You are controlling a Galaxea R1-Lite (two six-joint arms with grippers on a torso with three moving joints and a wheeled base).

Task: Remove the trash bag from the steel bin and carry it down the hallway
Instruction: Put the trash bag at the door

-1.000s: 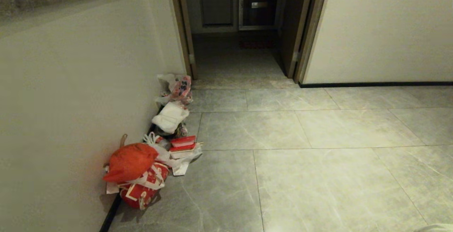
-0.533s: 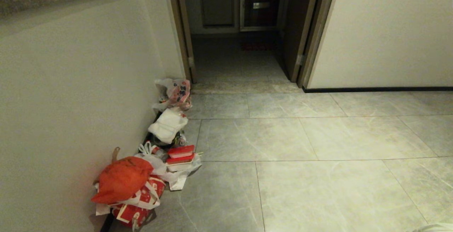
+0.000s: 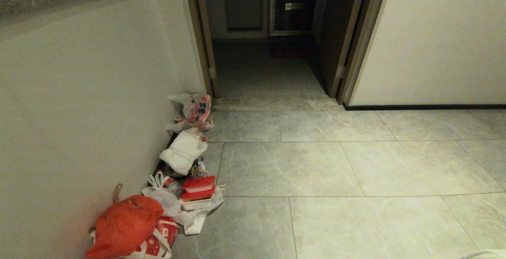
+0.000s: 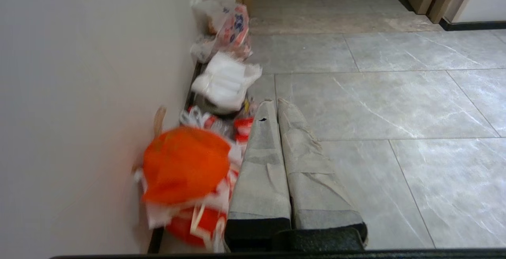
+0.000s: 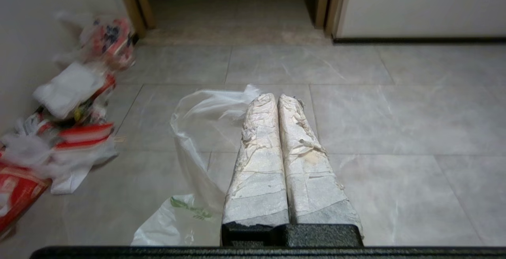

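The trash bag (image 5: 197, 132), thin, white and semi-clear with green print, hangs beside my right gripper (image 5: 276, 97). That gripper's taped fingers are shut, and the bag's top edge is pinched at their tips. A pale sliver of the trash bag (image 3: 487, 254) shows at the lower right corner of the head view. My left gripper (image 4: 275, 101) is shut with nothing in it, level above the floor next to the rubbish by the wall. The steel bin is out of view. Grey marbled tiles of the hallway (image 3: 316, 164) stretch ahead.
A row of rubbish lines the left wall: an orange-red tied bag (image 3: 124, 223), red and white boxes (image 3: 197, 188), a white bundle (image 3: 182, 150) and a printed bag (image 3: 195, 108). An open doorway (image 3: 272, 53) to a dark room lies ahead; a wall with a dark baseboard (image 3: 427, 106) runs right.
The whole head view has shifted: the camera has moved forward, so the rubbish pile sits lower and further left and the doorway is nearer. Both arms have moved forward too.
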